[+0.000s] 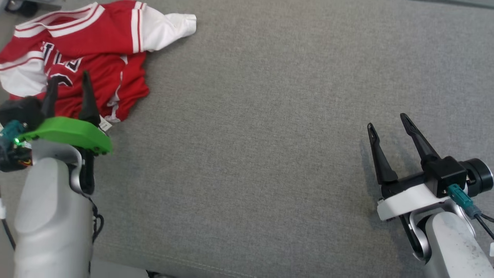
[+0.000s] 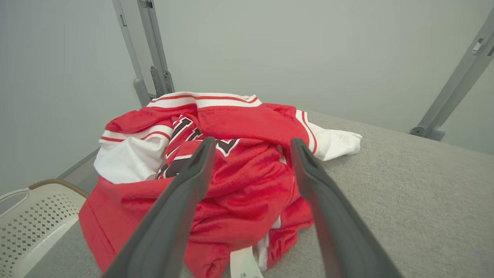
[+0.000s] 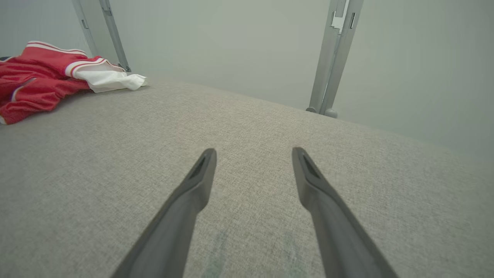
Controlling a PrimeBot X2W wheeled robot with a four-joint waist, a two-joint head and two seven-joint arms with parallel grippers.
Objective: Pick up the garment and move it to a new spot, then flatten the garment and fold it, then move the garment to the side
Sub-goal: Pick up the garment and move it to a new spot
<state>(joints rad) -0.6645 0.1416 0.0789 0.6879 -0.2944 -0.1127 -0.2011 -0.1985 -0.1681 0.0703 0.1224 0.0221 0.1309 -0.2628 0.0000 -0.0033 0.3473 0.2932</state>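
The right end effector (image 1: 386, 120) stands released over the bare grey fabric-covered bench (image 1: 270, 135). The left end effector (image 2: 252, 141), also spread and holding nothing, is at the near hem of the crumpled red-and-white mesh jersey (image 1: 108, 42), at the bench's far left. The print on its white hem tag (image 2: 241, 264) is too small to read, and its black chest letters (image 2: 185, 131) are creased. Beside the bench stands a white perforated plastic basket (image 2: 34, 220), its inside hidden.
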